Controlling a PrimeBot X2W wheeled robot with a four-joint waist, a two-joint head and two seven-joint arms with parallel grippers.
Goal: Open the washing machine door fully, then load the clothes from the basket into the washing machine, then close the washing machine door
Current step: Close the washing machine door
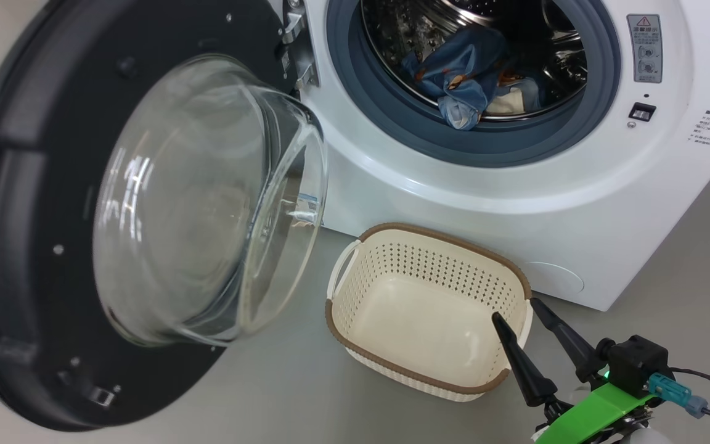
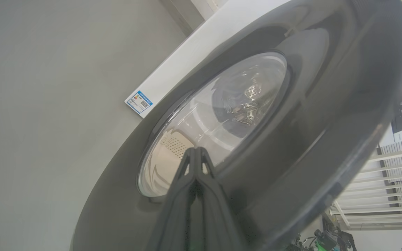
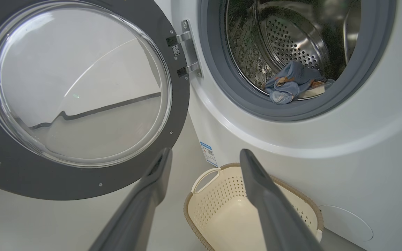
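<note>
– Two of the three steps look finished to me: the washing machine door [image 1: 34, 203] stands swung wide on its hinge [image 1: 296, 49], the clothes [image 1: 466, 74] lie at the front lower edge of the drum [image 3: 291, 35], and the basket [image 1: 429, 271] sits bare on the floor [image 1: 281, 382], just before the front bottom edge of the washing machine [image 1: 515, 203]. So closing is what you have in hand?

– I judge so. Your left gripper [image 2: 195, 151] is pinched together with nothing between its tips, behind the door's outer face at the window's edge; I cannot tell whether it touches. Your right gripper [image 1: 514, 308] is spread wide, holds nothing, and hovers at the basket's near right corner.

– How should you push?

– Use the closed left tips as a blunt pusher on the black rim, not the glass, and well away from the hinge, so the door turns easily. Follow its arc rather than driving straight.

– Risks?

– One blue fold lies near the gasket [image 1: 342, 61]; if it drapes over, it could get trapped, so check before the door meets it. Draw your right arm back from the door's sweep. End with a firm press on the side nearest the latch slot [image 1: 641, 112].
</note>
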